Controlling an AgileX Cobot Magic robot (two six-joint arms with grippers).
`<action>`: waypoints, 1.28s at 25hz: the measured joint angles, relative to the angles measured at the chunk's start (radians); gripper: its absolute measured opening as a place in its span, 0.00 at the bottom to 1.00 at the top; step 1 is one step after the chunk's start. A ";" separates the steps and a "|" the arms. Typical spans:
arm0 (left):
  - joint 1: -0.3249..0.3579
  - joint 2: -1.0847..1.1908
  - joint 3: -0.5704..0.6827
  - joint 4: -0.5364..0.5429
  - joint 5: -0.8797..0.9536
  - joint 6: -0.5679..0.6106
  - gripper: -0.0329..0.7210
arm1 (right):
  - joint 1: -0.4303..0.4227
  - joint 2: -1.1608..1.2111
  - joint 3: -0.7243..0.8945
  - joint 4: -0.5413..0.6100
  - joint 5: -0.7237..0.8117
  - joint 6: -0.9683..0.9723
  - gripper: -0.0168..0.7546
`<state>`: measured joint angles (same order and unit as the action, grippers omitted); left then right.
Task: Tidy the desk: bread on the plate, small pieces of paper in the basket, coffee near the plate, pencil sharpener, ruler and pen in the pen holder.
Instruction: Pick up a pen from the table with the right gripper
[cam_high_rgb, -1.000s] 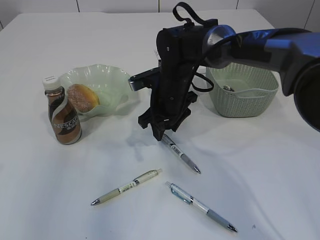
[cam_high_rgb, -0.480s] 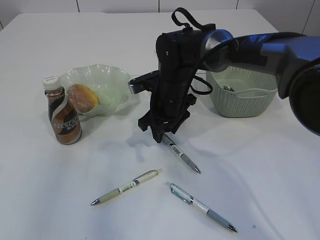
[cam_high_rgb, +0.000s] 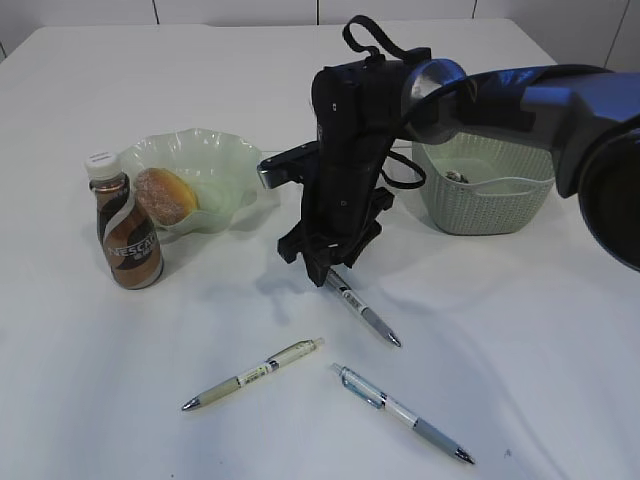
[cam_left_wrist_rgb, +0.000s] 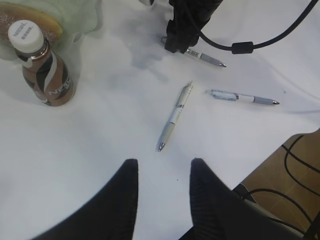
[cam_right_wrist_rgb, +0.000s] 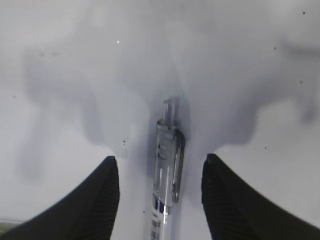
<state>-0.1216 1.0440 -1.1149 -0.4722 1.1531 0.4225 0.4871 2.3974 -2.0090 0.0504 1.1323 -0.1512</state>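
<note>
My right gripper (cam_high_rgb: 318, 262) is open and low over the clicker end of a clear pen (cam_high_rgb: 362, 309); in the right wrist view that pen (cam_right_wrist_rgb: 167, 150) lies between the two fingers (cam_right_wrist_rgb: 160, 172), untouched. Two more pens lie nearer the front: a cream one (cam_high_rgb: 255, 373) and a blue-tinted one (cam_high_rgb: 400, 411). The bread (cam_high_rgb: 165, 193) sits on the green wavy plate (cam_high_rgb: 225, 160), with the coffee bottle (cam_high_rgb: 127, 235) beside it. My left gripper (cam_left_wrist_rgb: 162, 172) is open and empty above the table's front part, out of the exterior view. Sharpener, ruler and pen holder are out of view.
A green woven basket (cam_high_rgb: 484, 185) stands at the right behind my right arm, with something small inside. The table's edge and cables show at the lower right of the left wrist view (cam_left_wrist_rgb: 295, 155).
The right gripper has shifted slightly down from its place a second ago, then stayed still over the pen. Nothing else moved.
</note>
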 joint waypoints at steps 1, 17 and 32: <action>0.000 0.000 0.000 0.000 0.000 0.000 0.37 | 0.000 0.000 0.000 0.000 0.014 0.000 0.57; 0.000 0.000 0.000 0.000 0.000 0.000 0.37 | 0.000 0.021 0.000 -0.002 0.063 0.000 0.57; 0.000 0.000 0.000 0.000 0.000 0.000 0.37 | 0.000 0.040 -0.008 -0.004 0.060 0.000 0.47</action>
<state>-0.1216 1.0440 -1.1149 -0.4722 1.1531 0.4225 0.4871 2.4376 -2.0172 0.0462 1.1919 -0.1512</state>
